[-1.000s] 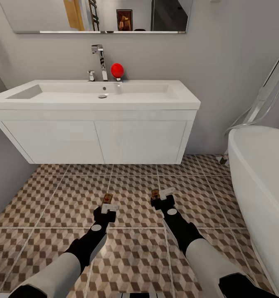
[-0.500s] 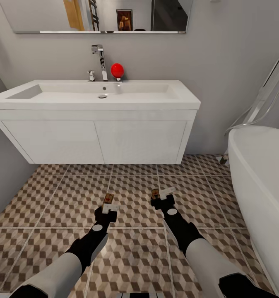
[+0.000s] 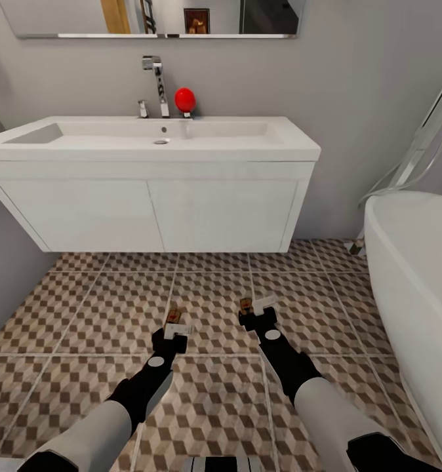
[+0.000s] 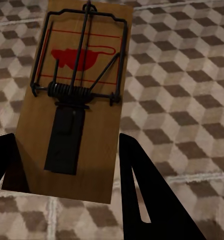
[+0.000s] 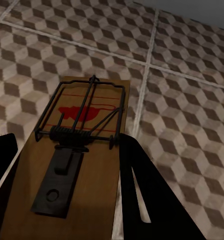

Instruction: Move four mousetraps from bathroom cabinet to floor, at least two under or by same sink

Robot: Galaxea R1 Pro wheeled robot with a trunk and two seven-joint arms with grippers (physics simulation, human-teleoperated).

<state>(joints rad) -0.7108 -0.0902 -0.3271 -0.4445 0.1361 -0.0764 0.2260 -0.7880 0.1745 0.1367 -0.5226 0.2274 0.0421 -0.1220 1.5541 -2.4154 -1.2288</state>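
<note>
Both arms are reaching forward and low over the floor (image 3: 83, 308) in front of the sink (image 3: 155, 196), each carrying a trap. The left gripper (image 3: 172, 331) is clamping its fingers on the sides of the left trap (image 3: 175, 314), which is sticking out ahead of it; the left wrist view is showing this board (image 4: 74, 100) pinched near its back end between two dark fingers (image 4: 146, 195), with tiles beneath. The right gripper (image 3: 260, 313) is likewise gripping the right trap (image 3: 246, 305), seen close in the right wrist view as a board (image 5: 77, 165) between the fingers (image 5: 141, 195). Whether either board is touching the tiles I cannot tell.

This looks like the placing step: two traps are being brought to the floor just near of the sink, the left one slightly nearer than the right. The next move is probably calling for lowering both until they are lying flat on the tiles, close to or under the basin, then opening the fingers and lifting away without dragging the boards. The other two traps are presumably yet to be fetched.

Each board is carrying a red mouse-shaped mark inside red lines under the wire; no lettering is readable. A red ball-like object (image 3: 185, 99) is standing beside the tap (image 3: 157, 82), and a bathtub (image 3: 418, 262) is curving in at the right.
</note>
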